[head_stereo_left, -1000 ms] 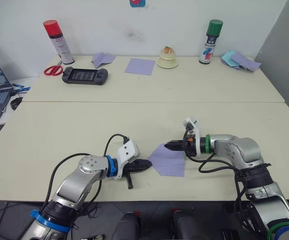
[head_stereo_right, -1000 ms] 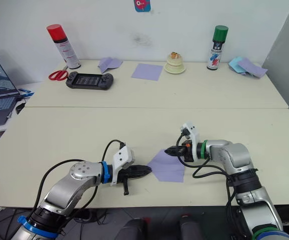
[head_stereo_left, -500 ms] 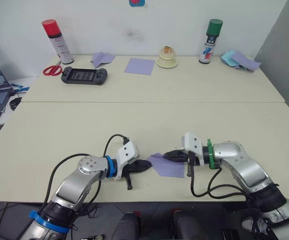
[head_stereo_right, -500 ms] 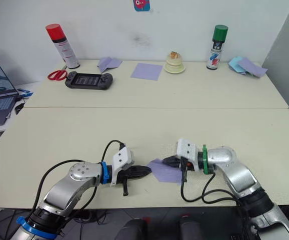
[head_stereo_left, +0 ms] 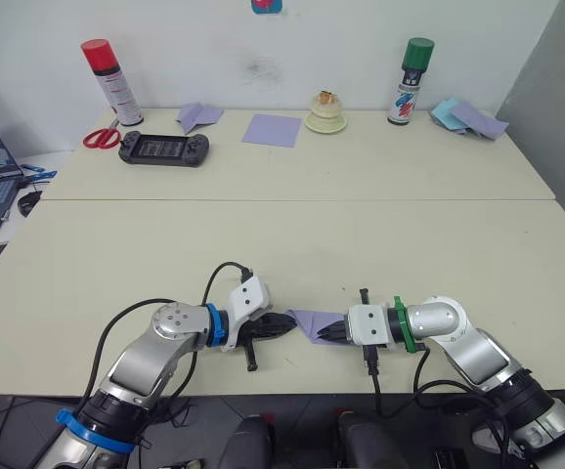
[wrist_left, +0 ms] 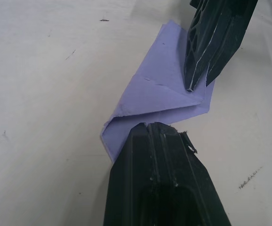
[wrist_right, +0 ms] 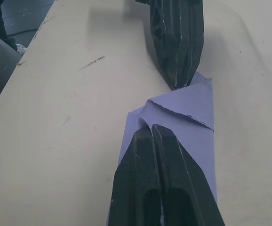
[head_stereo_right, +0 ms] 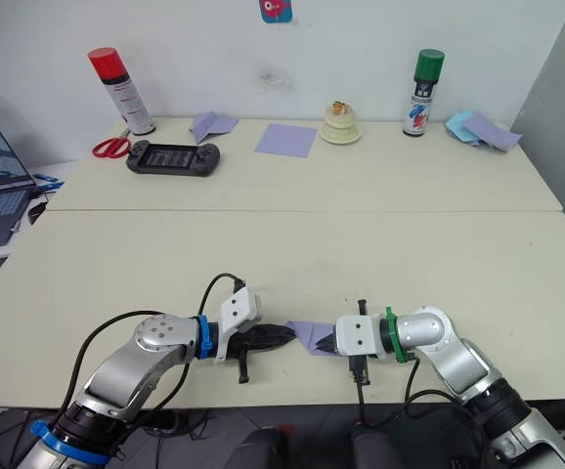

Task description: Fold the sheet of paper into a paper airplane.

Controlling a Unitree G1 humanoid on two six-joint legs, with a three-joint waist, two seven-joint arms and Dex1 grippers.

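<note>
sheet of paper folded | left gripper closed, tips on paper | right gripper closed, pressing paper

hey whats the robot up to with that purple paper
It is folding a lavender sheet of paper near the front edge of the table, working toward a paper airplane. Both end effectors are shut and pressing on the sheet: the left end effector at one end, the right end effector from the opposite side. The paper is partly folded, with a triangular flap, not yet a dart.
</note>
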